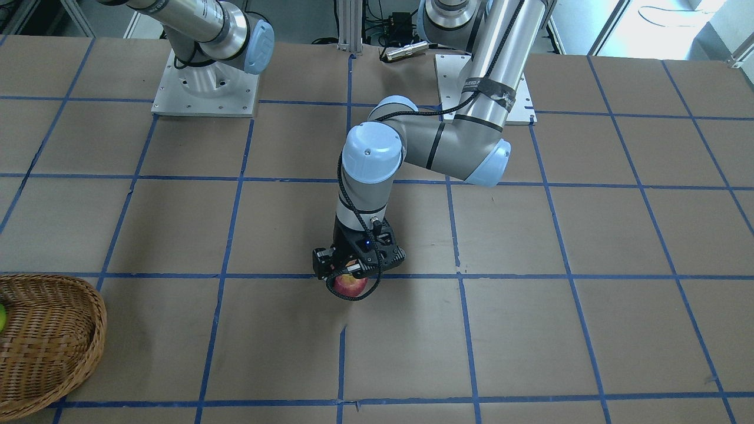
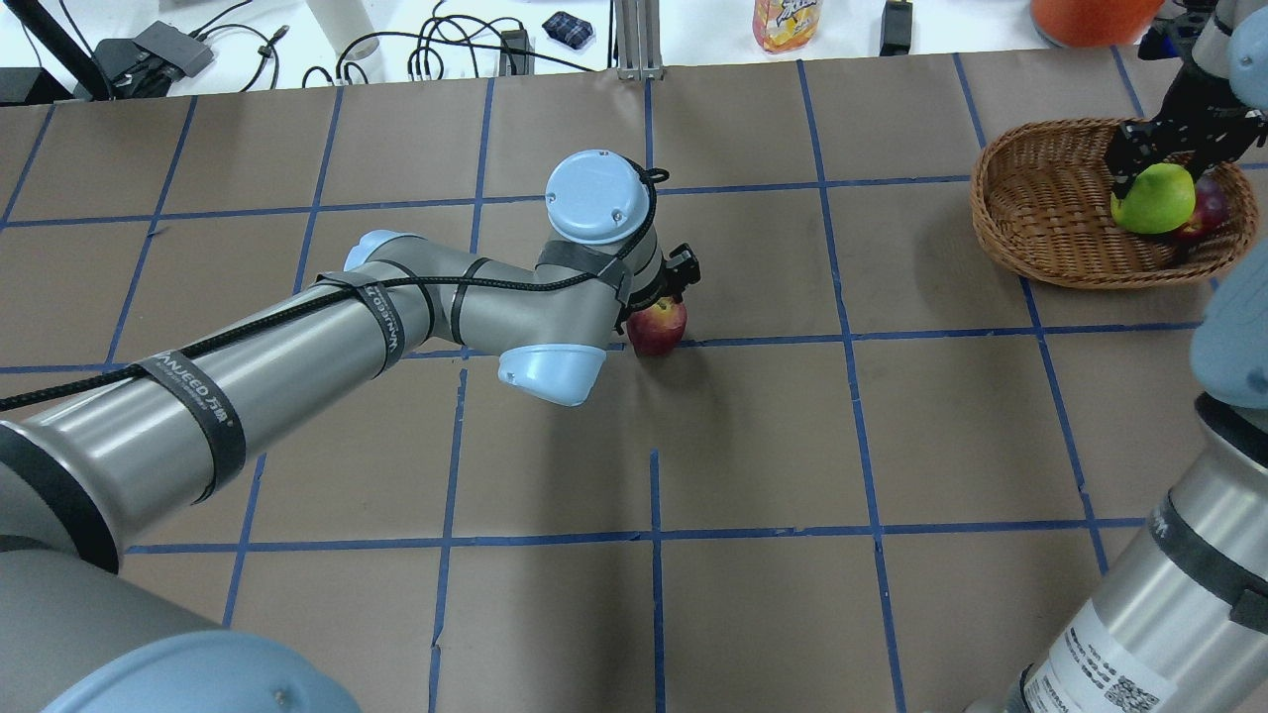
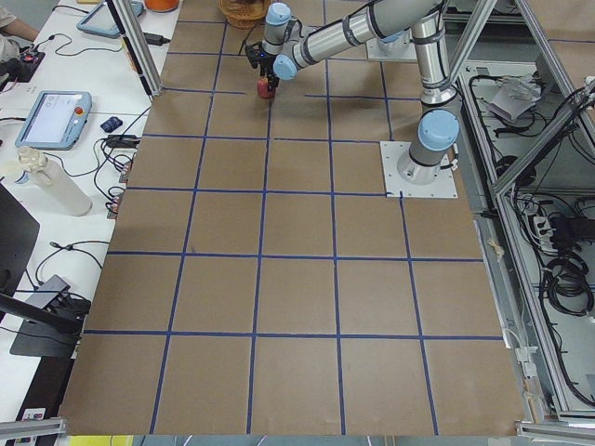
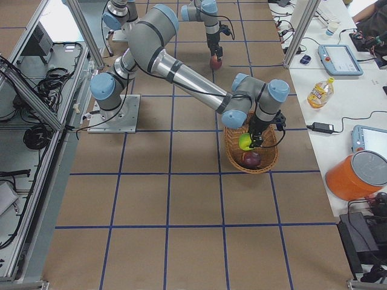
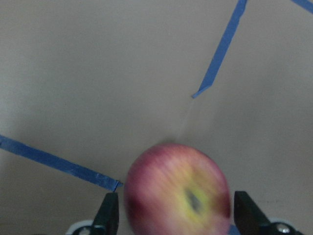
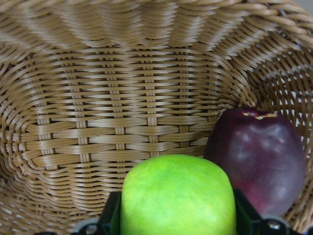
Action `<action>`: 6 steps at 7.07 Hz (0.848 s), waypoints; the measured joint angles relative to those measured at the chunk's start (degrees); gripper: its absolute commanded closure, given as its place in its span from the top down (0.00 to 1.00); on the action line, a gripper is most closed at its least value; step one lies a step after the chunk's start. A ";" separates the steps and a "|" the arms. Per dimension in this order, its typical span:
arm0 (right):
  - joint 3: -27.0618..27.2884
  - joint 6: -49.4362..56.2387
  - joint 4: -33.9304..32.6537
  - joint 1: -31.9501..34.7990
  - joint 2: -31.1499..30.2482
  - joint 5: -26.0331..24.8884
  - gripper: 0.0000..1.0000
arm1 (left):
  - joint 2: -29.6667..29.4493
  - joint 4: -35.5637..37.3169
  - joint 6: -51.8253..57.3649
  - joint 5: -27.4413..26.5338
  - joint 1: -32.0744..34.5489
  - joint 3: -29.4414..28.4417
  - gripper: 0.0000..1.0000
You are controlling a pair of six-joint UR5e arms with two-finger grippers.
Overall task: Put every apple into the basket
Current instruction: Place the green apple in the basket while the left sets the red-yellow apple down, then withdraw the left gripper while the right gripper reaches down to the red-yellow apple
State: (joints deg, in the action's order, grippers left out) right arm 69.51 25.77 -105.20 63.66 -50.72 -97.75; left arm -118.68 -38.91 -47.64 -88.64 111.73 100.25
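- The left tool (image 5: 176, 214) stands spread around the red apple (image 5: 177, 193). The apple is above the worktop (image 5: 98, 73) directly beneath the tool, between its 2 fingers. A slim gap shows on each side, so I judge it no longer clamped.
- To grasp well, close evenly at the apple's widest girth and keep the tool centred. That way neither finger nudges the round fruit into rolling. Then lift straight up before travelling.
- The right tool (image 6: 177, 215) is closed on the green apple (image 6: 178, 196) and holds it over the basket (image 6: 122, 107). The maroon apple (image 6: 257, 159) lies in the basket, below the tool and off to 1 side. A low release should spare both from a knock.
- The left arm (image 2: 297, 347) reaches far out with its forearm near level over the worktop, and its wrist is bent so the tool points straight down.
- The right arm (image 4: 181, 75) likewise ends wrist-down above the basket.
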 measured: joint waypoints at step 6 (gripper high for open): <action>-0.07 0.81 3.55 0.16 0.71 3.72 1.00 | 15.85 -36.34 10.37 4.22 -9.34 -9.73 1.00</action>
State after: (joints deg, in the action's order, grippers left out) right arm 69.44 26.58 -101.66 63.81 -50.01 -94.03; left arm -102.84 -75.25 -37.27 -84.42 102.40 90.52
